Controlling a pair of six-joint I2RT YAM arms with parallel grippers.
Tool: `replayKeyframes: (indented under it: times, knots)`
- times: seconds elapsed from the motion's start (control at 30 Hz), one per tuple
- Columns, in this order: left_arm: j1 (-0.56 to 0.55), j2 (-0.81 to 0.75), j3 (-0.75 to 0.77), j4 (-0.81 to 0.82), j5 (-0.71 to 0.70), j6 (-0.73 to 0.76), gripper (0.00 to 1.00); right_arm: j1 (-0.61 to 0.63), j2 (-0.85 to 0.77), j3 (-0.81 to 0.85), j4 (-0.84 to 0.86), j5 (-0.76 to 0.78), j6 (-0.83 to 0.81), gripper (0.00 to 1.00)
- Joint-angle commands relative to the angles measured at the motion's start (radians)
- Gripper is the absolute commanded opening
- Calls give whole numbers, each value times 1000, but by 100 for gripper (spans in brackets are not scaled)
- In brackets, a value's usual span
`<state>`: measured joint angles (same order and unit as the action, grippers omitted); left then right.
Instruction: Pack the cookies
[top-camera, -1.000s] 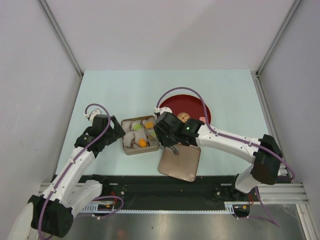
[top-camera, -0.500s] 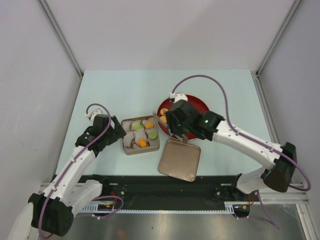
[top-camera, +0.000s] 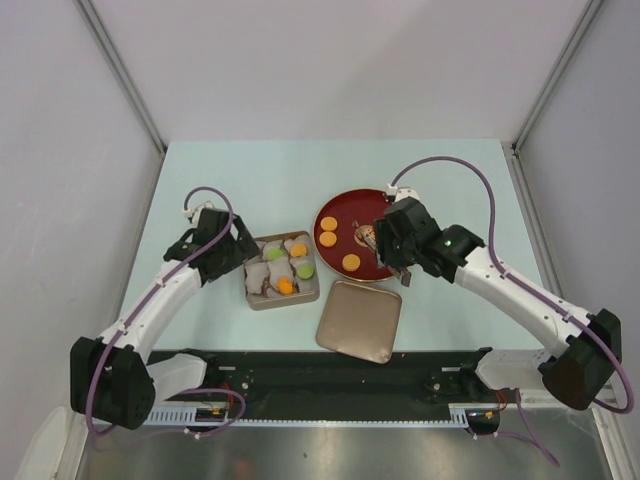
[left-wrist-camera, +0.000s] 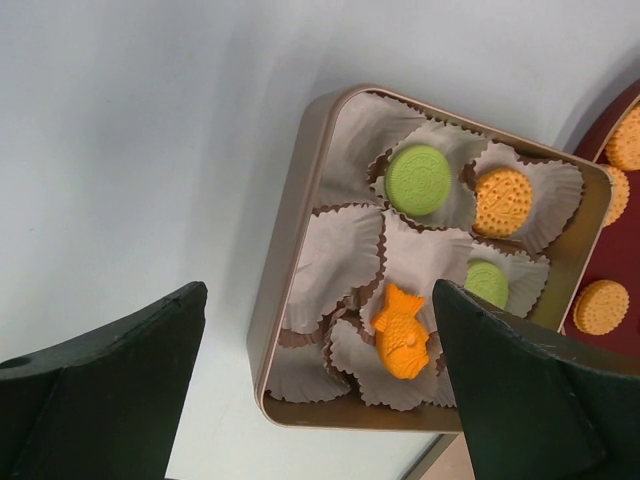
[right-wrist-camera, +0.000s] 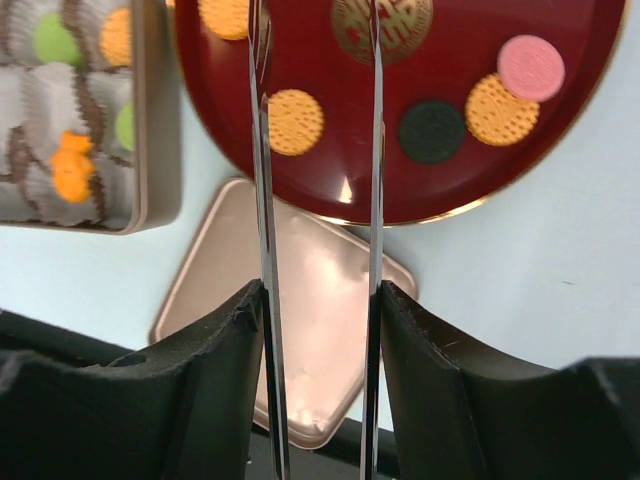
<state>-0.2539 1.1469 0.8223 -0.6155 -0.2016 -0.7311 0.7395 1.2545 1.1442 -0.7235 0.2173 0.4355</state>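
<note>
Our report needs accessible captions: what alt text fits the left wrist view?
A tan square tin of white paper cups holds two green cookies, a round orange one and a fish-shaped orange one; the open left gripper frames it.

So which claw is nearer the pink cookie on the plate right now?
The right claw. It hangs over the near right part of the red plate, with the pink cookie close by. The left claw sits across the tin, at its left side.

Wide-spread left gripper (left-wrist-camera: 318, 390) fingers (left-wrist-camera: 95, 390) above tin (left-wrist-camera: 285, 300) of paper cups holding green (left-wrist-camera: 419, 179), orange (left-wrist-camera: 502, 201) and fish-shaped cookies (left-wrist-camera: 403, 330).
</note>
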Motion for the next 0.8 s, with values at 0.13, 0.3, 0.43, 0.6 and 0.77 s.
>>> replayKeyframes:
  times: [0.13, 0.3, 0.43, 0.6, 0.77]
  knots:
    - [8, 22, -23, 62, 8, -27, 99, -55, -10, -34, 81, -59, -32, 52]
    - [8, 152, 58, 51, -27, -30, 95, -57, 2, -28, 99, -87, -35, 52]
    - [8, 221, 164, 53, -67, -18, 89, -58, -9, -27, 101, -96, -40, 52]
    - [10, 304, 230, 33, -99, 9, 81, -61, -30, -31, 87, -96, -50, 51]
    - [12, 346, 206, 53, -91, 15, 74, -71, -47, -49, 85, -107, -60, 51]
